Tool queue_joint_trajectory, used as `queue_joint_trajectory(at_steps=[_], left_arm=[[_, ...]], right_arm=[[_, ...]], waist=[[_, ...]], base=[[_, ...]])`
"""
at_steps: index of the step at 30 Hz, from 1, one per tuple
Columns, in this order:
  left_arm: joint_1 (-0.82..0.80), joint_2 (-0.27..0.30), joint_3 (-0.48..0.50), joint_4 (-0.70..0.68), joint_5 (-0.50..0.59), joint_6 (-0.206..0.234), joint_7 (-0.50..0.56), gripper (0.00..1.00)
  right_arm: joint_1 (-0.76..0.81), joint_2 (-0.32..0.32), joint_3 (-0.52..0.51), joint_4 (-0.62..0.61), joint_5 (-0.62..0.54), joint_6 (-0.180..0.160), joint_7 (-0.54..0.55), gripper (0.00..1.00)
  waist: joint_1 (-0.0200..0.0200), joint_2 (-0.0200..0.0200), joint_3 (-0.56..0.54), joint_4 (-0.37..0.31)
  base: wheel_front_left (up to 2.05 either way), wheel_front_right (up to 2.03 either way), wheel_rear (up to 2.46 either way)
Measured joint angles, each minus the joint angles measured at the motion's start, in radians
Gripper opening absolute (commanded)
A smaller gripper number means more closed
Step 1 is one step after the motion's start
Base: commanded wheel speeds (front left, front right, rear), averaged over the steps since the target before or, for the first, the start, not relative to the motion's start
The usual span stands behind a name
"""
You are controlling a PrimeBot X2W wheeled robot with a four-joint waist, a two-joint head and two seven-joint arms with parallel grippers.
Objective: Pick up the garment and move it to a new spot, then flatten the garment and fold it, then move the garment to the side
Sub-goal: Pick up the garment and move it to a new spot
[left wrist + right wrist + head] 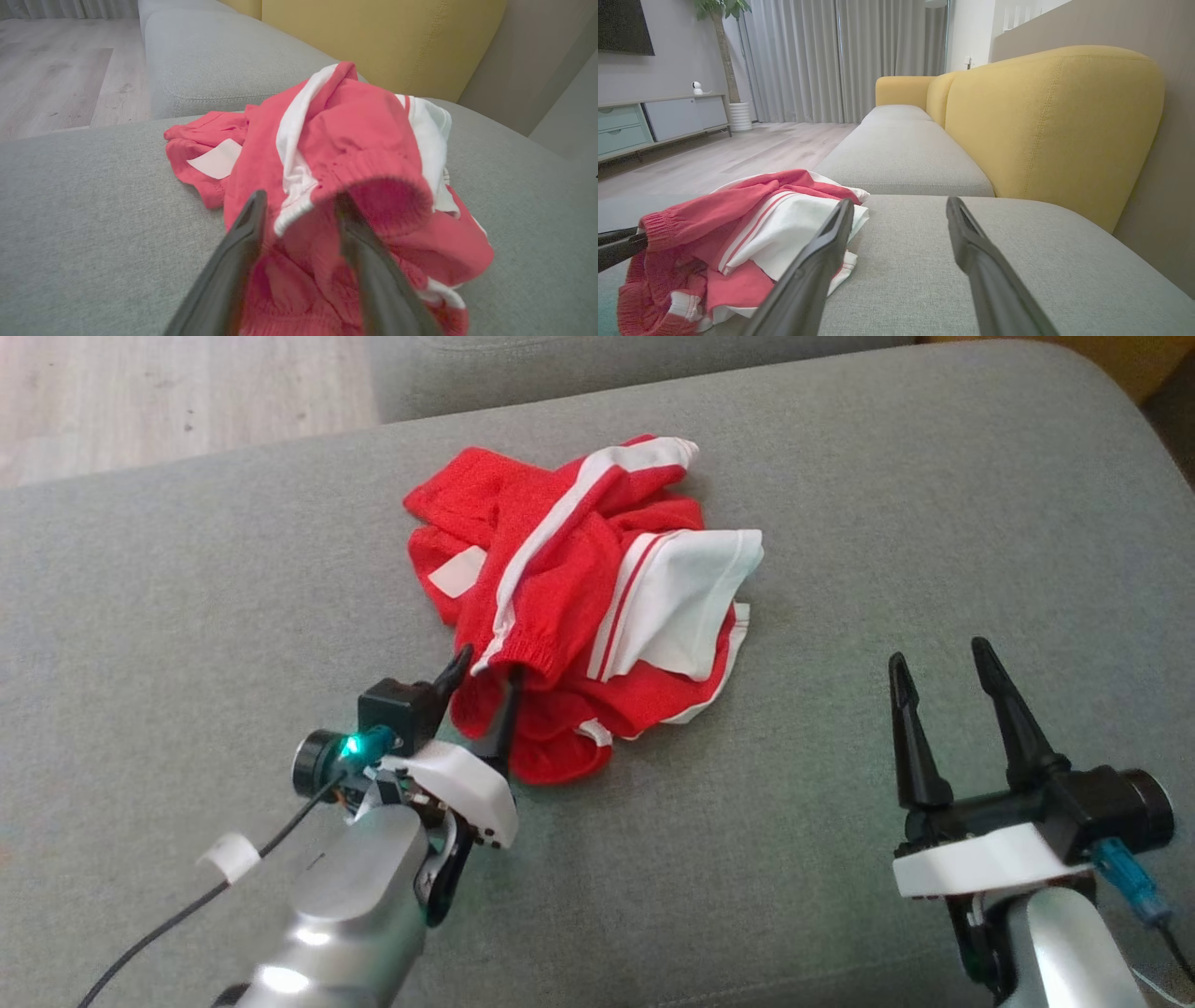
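The garment (579, 569) is a crumpled red piece with white stripes and panels, lying in a heap on the grey sofa seat (187, 616). My left gripper (485, 677) is open at the heap's near edge. Its two dark fingers straddle a red elastic hem, and one finger tip reaches under that hem. In the left wrist view the garment (364, 140) rises just past the parted left gripper (300, 198), with red cloth between the fingers. My right gripper (938, 663) stands open over bare cushion, to the right of the garment (738, 210). Nothing is between the fingers of the right gripper (901, 205).
The grey seat (924, 261) spreads wide around the heap. A yellow backrest (1045, 121) runs along the far right side. A second grey cushion (215, 56) lies beyond a seam. Wooden floor (140, 392) shows past the seat's far left edge.
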Motion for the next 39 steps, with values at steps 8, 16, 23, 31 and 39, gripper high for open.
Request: queue_joint_trajectory(at_steps=[8, 16, 23, 31, 39], left_arm=[[-0.048, 0.000, 0.019, 0.034, 0.000, 0.001, -0.009, 0.00], [-0.077, 0.026, 0.079, -0.052, 0.018, 0.003, -0.009, 0.00], [-0.088, 0.118, 0.139, -0.180, 0.035, 0.019, -0.009, 0.00], [-0.087, 0.247, 0.178, -0.357, 0.035, 0.050, 0.056, 0.00], [-0.022, 0.349, 0.226, -0.516, 0.017, 0.108, 0.127, 0.00]], right_arm=[[0.000, 0.000, -0.008, 0.000, -0.017, 0.000, 0.000, 1.00], [0.012, 0.000, -0.054, 0.000, -0.026, 0.000, 0.000, 1.00], [0.052, 0.001, -0.083, 0.001, -0.026, 0.000, 0.000, 1.00], [0.098, 0.001, -0.099, 0.002, -0.015, 0.000, 0.000, 1.00], [0.098, 0.002, -0.100, 0.002, -0.005, 0.000, 0.000, 1.00]], waist=[[0.0001, 0.0000, 0.023, -0.032], [0.0001, 0.0000, -0.008, 0.011], [0.0001, 0.0000, -0.063, 0.107], [0.0000, 0.0000, -0.126, 0.259], [0.0000, 0.0000, -0.162, 0.388]], base=[[0.00, 0.00, 0.00], [0.00, 0.00, 0.00], [0.00, 0.00, 0.00], [0.00, 0.00, 0.00], [0.00, 0.00, 0.00]])
